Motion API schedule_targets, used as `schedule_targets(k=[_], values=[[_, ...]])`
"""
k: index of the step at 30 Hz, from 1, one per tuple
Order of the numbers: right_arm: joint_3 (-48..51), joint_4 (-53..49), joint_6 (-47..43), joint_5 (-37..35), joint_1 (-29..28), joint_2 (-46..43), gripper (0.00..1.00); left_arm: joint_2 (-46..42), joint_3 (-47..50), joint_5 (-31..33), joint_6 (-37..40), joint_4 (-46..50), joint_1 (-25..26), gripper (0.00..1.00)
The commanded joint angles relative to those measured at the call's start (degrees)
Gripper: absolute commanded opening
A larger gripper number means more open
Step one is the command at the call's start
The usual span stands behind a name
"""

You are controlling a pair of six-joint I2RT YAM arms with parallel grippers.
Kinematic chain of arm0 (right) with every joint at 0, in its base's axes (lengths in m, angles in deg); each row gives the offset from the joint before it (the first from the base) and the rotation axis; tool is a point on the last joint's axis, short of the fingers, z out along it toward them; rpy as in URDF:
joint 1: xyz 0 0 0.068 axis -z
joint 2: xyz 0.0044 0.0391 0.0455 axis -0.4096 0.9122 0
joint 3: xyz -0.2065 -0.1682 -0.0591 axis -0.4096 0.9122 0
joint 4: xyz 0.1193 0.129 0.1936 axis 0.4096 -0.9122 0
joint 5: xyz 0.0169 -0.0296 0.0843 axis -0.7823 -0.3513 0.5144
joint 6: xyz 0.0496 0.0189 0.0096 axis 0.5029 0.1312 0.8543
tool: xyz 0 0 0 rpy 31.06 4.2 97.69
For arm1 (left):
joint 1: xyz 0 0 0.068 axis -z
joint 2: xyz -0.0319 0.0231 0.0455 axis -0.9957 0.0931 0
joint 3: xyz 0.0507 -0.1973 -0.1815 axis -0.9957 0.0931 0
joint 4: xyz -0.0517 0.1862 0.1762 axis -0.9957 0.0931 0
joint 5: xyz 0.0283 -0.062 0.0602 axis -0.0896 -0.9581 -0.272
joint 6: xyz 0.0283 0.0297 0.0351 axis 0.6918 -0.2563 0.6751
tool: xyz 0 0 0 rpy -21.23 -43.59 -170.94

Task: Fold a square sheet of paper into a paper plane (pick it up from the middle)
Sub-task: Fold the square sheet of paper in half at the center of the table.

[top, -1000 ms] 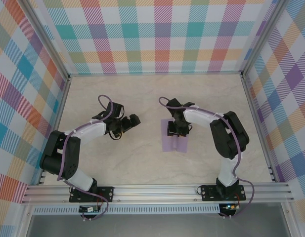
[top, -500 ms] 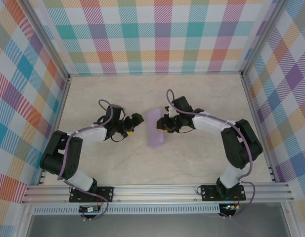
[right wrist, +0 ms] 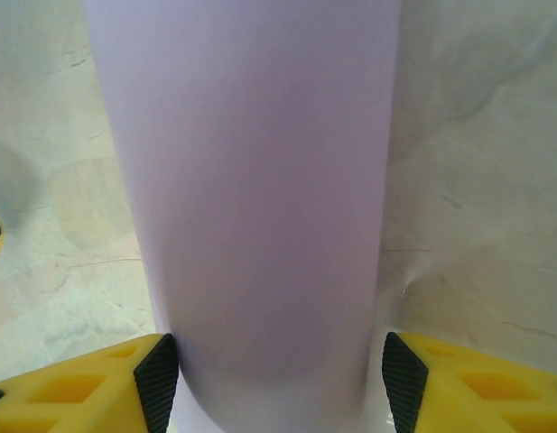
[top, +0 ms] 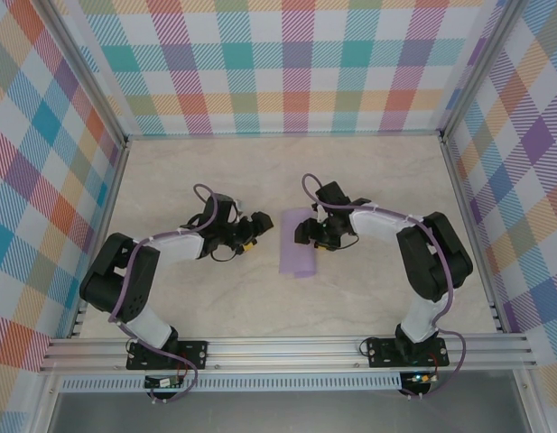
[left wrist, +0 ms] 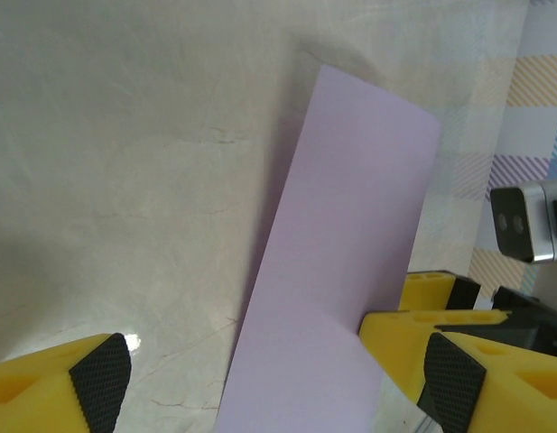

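Early days here: the sheet of paper [top: 297,255] is over the middle of the table [top: 215,298], bowed into a loose half (no sharp crease that I can see). The right gripper [right wrist: 278,383] is part open around that curl. The left gripper [top: 252,229] gapes wide just beside it, holding nothing. Nose folds and wings are all to come, I'd judge.

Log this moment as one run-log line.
sheet: bowed | right gripper: straddling sheet | left gripper: open, facing sheet
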Motion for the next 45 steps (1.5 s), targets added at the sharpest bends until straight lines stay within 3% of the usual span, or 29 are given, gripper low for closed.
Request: schedule_targets(k=[1,10,17,45], values=[[-0.34,-1.80,-2.04,-0.67,1.06,-1.72,0.63,1.85,-1.13,-2.70,-0.35,-2.14,1.68,0.84],[2.25,-1.87,-3.72,1.03,3.18,-3.41,0.53,5.10,-3.70,-3.55,-0.86,-3.60,5.04,0.63],[0.15,-7.18,-8.99,0.24,3.37,0.12,0.50,7.26,-6.11,-0.80,-1.10,-2.42,6.73,0.56],[-2.37,-11.66,-4.61,-5.14,4.86,8.78,0.49,8.19,-8.31,8.78,-1.76,1.32,7.99,0.47]])
